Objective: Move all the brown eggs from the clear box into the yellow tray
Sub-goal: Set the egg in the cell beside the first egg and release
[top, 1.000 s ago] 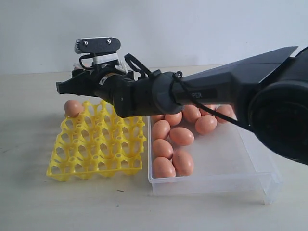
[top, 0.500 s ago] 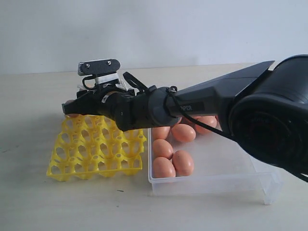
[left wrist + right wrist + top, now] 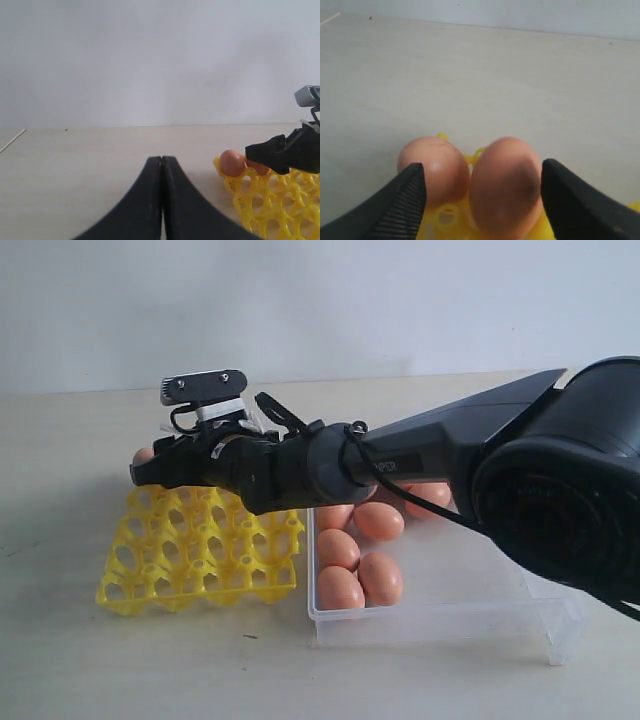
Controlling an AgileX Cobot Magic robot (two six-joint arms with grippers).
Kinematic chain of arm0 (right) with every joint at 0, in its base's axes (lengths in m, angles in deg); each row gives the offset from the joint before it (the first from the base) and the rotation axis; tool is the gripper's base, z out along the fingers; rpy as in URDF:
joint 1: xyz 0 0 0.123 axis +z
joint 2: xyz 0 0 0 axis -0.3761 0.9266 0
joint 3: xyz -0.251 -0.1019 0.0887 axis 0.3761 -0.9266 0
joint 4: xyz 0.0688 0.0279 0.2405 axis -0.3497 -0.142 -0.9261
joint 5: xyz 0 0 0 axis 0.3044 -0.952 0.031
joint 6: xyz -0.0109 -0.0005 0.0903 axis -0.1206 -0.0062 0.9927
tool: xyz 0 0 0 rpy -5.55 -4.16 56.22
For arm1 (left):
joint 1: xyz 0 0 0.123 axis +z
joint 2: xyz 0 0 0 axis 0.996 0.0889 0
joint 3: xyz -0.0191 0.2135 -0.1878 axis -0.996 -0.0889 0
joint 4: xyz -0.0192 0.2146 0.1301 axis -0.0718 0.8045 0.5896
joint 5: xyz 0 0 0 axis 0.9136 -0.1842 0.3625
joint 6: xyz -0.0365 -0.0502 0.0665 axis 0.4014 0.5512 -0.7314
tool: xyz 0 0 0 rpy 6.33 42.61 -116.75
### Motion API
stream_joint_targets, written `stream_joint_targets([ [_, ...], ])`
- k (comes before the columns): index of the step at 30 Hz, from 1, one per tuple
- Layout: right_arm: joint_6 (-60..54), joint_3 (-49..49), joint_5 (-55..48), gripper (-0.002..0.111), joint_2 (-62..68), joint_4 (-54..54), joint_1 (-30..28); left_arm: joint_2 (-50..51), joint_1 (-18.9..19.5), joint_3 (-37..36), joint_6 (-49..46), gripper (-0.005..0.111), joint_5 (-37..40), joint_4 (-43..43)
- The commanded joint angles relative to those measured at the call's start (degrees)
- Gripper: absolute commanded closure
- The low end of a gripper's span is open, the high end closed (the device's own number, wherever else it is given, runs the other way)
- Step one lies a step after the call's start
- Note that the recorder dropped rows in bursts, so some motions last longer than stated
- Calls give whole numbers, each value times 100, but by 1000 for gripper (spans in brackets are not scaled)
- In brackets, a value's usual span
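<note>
My right gripper (image 3: 142,473) reaches across over the far left corner of the yellow tray (image 3: 200,565). In the right wrist view its jaws stand open (image 3: 482,167) around two brown eggs side by side in the tray's cups (image 3: 447,215): a left egg (image 3: 436,170) and a right egg (image 3: 506,192). No gap shows between the right egg and the finger beside it. Several more brown eggs (image 3: 358,576) lie in the clear box (image 3: 480,615). My left gripper (image 3: 162,159) is shut and empty, low over the table to the left of the tray (image 3: 265,202).
The clear box stands right of the tray, touching it. My right arm (image 3: 440,445) spans the box's far part and hides the eggs there. Bare tabletop (image 3: 60,640) lies in front and to the left.
My right gripper has come down onto the tray's far left corner, beside the egg that sat there. Its jaws have spread wider. The left gripper shows no change.
</note>
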Motion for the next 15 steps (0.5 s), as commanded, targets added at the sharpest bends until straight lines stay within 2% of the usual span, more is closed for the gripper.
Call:
stream_joint_targets([
  [1,-199,33,74,38,-43,55,4,-33,-15,-19,21,107,-13,-42],
  [5,-199,33,-76,39,-252,38,4,-33,-15,-19,21,107,-13,-42],
  [7,-309,33,-265,47,-576,38,4,-33,-15,-19,21,107,-13,-42],
  [9,-583,33,-621,62,-968,38,4,-33,-15,-19,21,107,-13,-42],
  [10,-778,33,-1090,74,-1225,38,-21,-33,-15,-19,21,107,-13,-42],
  [11,-852,33,-1407,82,-1370,38,-43,-33,-15,-19,21,107,-13,-42],
  [12,-955,33,-2148,95,-1596,86,-143,-33,-15,-19,21,107,-13,-42],
  [13,-955,33,-2624,101,-1703,120,-219,-33,-15,-19,21,107,-13,-42],
  [14,-944,33,-3673,108,-1890,230,-404,-33,-15,-19,21,107,-13,-42],
  [15,-822,33,-4592,108,-2023,388,-642,-33,-15,-19,21,107,-13,-42],
])
